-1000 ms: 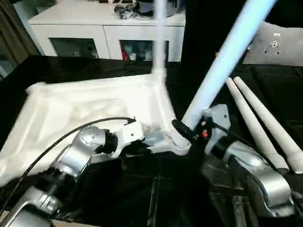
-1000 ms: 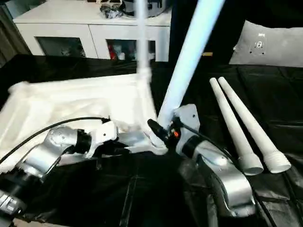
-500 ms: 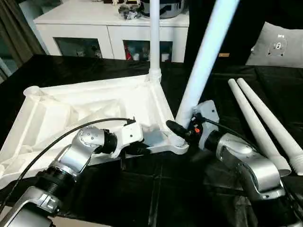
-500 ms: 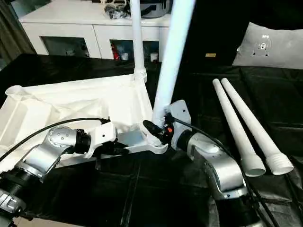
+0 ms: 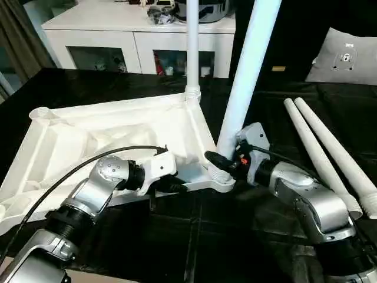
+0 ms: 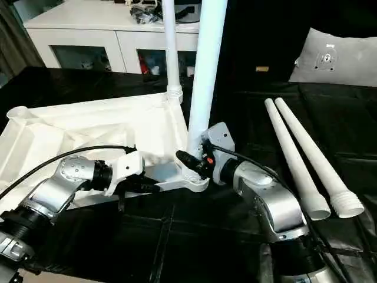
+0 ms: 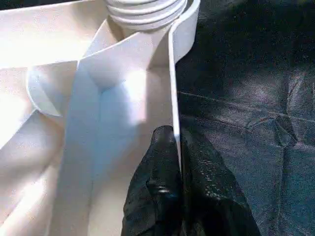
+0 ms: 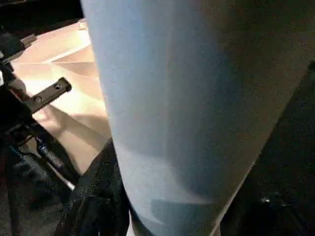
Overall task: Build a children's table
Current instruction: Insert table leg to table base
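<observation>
The children's table top lies upside down on the black cover, ribbed side up. One white leg stands upright in its far corner socket. My right gripper is shut on the lower end of a second leg, whose threaded base sits at the near right corner socket; this leg leans slightly to the right. In the right wrist view the leg stands close. My left gripper is shut on the top's thin near rim, beside that socket. Two loose legs lie side by side on the right.
A white cabinet with shelves stands behind the work surface. A grey cushion rests at the back right. A black cable arcs over my left forearm. Black cover stretches along the front.
The leg in my right gripper has swung from a strong rightward lean to nearly upright at the socket. The camera has also shifted. My left gripper has kept its hold.
</observation>
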You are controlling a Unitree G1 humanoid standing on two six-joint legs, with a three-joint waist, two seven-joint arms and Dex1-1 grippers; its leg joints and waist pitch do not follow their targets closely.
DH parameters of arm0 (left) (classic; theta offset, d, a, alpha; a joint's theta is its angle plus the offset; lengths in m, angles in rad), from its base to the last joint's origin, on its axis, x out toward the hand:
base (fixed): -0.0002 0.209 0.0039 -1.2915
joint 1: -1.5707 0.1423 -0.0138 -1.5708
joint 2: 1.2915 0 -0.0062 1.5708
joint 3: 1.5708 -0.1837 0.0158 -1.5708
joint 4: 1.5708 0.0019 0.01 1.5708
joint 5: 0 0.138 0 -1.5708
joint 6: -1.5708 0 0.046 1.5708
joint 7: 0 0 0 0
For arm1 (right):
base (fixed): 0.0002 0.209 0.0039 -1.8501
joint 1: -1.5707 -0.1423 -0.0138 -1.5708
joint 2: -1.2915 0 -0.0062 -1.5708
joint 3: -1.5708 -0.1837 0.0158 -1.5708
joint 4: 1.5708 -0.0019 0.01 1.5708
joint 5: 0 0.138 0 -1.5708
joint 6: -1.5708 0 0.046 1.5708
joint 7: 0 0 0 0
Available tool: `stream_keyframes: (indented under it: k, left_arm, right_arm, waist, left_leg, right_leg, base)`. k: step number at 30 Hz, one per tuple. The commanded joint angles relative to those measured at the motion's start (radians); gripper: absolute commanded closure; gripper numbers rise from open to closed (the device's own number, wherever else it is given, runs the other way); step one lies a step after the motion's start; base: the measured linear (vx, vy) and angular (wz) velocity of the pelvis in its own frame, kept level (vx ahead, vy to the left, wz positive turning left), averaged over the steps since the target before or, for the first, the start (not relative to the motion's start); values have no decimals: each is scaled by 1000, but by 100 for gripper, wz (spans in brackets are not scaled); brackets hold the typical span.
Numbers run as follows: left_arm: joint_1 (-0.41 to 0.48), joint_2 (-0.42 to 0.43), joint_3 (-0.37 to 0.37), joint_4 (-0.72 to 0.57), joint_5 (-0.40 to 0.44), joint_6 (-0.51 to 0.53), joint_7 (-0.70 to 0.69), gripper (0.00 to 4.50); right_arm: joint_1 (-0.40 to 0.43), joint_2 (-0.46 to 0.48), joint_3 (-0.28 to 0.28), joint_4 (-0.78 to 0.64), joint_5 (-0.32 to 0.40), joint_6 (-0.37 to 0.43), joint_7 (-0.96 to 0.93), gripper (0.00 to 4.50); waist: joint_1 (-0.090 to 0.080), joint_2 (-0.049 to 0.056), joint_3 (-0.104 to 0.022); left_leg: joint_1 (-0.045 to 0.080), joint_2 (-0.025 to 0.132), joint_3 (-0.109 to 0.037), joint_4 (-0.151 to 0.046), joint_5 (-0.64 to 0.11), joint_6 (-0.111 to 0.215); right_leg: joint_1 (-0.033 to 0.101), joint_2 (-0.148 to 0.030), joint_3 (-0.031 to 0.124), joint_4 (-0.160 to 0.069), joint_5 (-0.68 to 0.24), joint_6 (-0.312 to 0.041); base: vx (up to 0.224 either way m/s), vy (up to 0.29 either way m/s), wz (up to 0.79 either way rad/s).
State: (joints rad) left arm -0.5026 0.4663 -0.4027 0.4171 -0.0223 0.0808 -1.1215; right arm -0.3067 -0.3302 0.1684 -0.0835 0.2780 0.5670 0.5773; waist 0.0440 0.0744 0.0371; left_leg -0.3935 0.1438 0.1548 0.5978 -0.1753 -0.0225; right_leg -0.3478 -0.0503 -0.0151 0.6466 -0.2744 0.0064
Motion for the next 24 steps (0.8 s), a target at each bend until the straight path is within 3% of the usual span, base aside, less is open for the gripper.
stream_keyframes:
  k: [1,12,19,21,24]
  left_arm:
    - [-9,12,31,13,5,0,-4,450]
    - [-11,20,32,26,0,-3,-15,450]
    - [-1,28,32,1,-17,6,-47,450]
    - [-1,28,33,0,-19,7,-51,450]
    - [-3,29,30,4,-21,3,-61,450]
  right_arm:
    - [30,-17,10,27,-16,40,5,260]
    - [33,-17,4,20,-6,45,5,260]
    - [26,-19,-3,43,-12,40,4,260]
    - [26,-17,-6,45,-9,41,4,260]
    - [18,-4,-12,68,2,38,12,260]
  waist:
    - [7,-12,-49]
    - [6,-11,-45]
    - [4,-13,-46]
    - [4,-7,-45]
    - [2,-8,-44]
  left_leg:
    - [24,79,-28,-74,-190,16]
    - [25,80,-28,-78,-218,6]
    - [24,80,-28,-78,-210,9]
    - [24,81,-28,-78,-207,9]
    - [25,80,-29,-80,-231,1]
  right_leg:
    - [20,-98,40,-83,24,-243]
    - [17,-98,42,-88,-29,-241]
    - [17,-99,42,-87,-9,-244]
    - [17,-100,42,-87,-7,-245]
    - [16,-100,43,-90,-39,-246]
  base:
    - [0,0,0]
    - [0,0,0]
    - [0,0,0]
    - [0,0,0]
    - [0,0,0]
